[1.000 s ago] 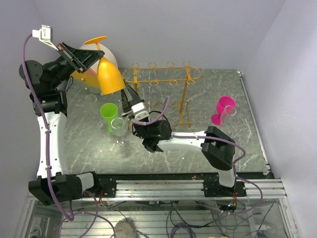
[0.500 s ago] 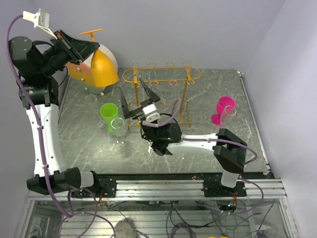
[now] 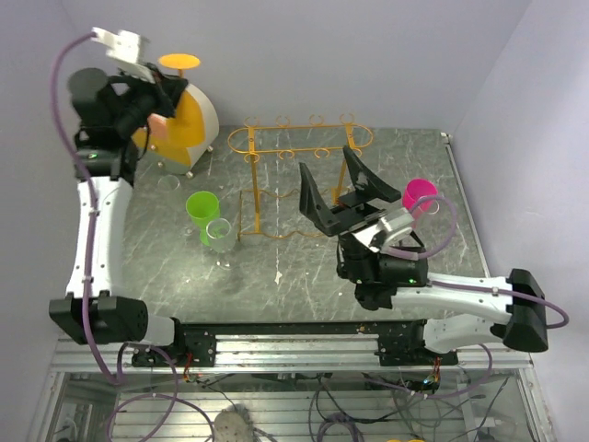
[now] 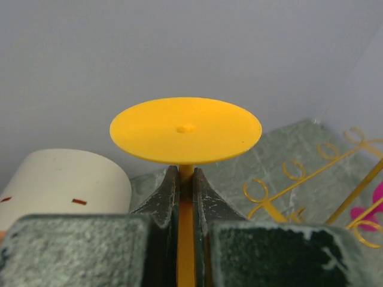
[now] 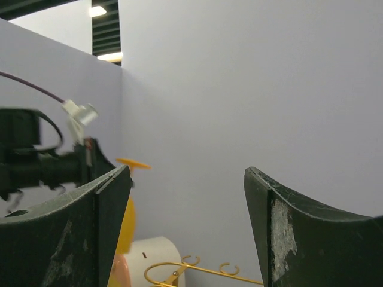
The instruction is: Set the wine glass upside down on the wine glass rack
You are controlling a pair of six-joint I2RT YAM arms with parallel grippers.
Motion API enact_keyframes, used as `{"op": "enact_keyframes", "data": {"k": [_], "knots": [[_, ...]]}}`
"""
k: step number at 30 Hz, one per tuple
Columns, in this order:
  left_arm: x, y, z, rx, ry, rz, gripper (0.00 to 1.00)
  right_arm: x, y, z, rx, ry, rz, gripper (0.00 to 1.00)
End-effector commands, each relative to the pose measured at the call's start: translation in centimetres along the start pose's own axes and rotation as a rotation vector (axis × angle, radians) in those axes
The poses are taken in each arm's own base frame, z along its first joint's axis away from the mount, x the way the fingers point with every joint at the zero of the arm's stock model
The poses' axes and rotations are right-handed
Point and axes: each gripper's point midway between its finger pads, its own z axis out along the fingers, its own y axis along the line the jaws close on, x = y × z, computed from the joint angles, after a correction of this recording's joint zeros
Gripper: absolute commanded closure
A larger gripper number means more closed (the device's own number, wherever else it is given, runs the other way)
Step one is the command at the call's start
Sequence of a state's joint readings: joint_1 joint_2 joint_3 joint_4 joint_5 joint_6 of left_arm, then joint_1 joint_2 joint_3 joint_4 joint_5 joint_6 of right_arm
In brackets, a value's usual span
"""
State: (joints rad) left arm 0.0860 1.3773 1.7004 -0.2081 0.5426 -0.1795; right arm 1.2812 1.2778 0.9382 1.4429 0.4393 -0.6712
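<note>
The orange wine glass (image 3: 190, 122) hangs foot-up at the back left, left of the rack and apart from it. My left gripper (image 3: 162, 92) is shut on its stem. In the left wrist view the stem (image 4: 186, 179) runs between the shut jaws of the left gripper (image 4: 186, 170), under the round foot (image 4: 185, 128). The gold wire wine glass rack (image 3: 299, 138) stands at the back middle. My right gripper (image 3: 328, 160) hovers open near the rack's right part, holding nothing. The right gripper (image 5: 187, 176) looks at the back wall, with the glass foot (image 5: 133, 162) far left.
A white cylinder (image 3: 208, 109) stands behind the orange glass. A green cup (image 3: 202, 206) and a clear glass (image 3: 219, 233) stand left of the rack. A pink glass (image 3: 416, 197) and another clear glass (image 3: 429, 210) stand at the right.
My right gripper opened and drew back from the glass's bowl to the right side of the rack. The left arm lowered the glass a little and turned it, still foot-up.
</note>
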Motion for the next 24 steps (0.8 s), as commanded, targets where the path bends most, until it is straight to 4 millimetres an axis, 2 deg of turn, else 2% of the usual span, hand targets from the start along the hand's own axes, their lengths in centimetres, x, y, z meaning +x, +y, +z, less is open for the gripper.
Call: {"op": "enact_keyframes", "data": {"k": [1,3,7,10,14,17,21,24], "knots": [[1.6,-0.1,4.2,0.022,-0.101,0.288,0.93,1.2,0.1,-1.1,-0.043,0.099,0.016,0.24],[2.5,-0.4,5.9,0.052,-0.103,0.311,0.93,1.1,-0.3,-1.4,-0.044,0.115,0.026,0.24],[4.4,1.7,9.2,0.032,-0.09,0.339,0.93,1.2,-0.9,-1.9,-0.044,0.154,0.021,0.23],[6.0,1.7,10.6,0.078,-0.114,0.371,0.93,1.3,-1.7,-2.5,-0.025,0.17,0.023,0.23],[8.7,1.8,12.4,0.135,-0.105,0.316,0.93,1.6,-2.9,-3.3,0.01,0.193,-0.007,0.23],[10.8,0.8,12.8,0.221,-0.147,0.292,0.93,2.0,-3.8,-4.0,0.034,0.209,-0.037,0.22],[12.4,-2.0,11.5,0.453,-0.284,0.271,0.93,2.5,-4.7,-4.7,0.068,0.23,-0.069,0.22],[13.6,-2.4,12.5,0.535,-0.236,0.235,0.93,2.3,-5.5,-5.1,0.092,0.233,-0.073,0.22]]}}
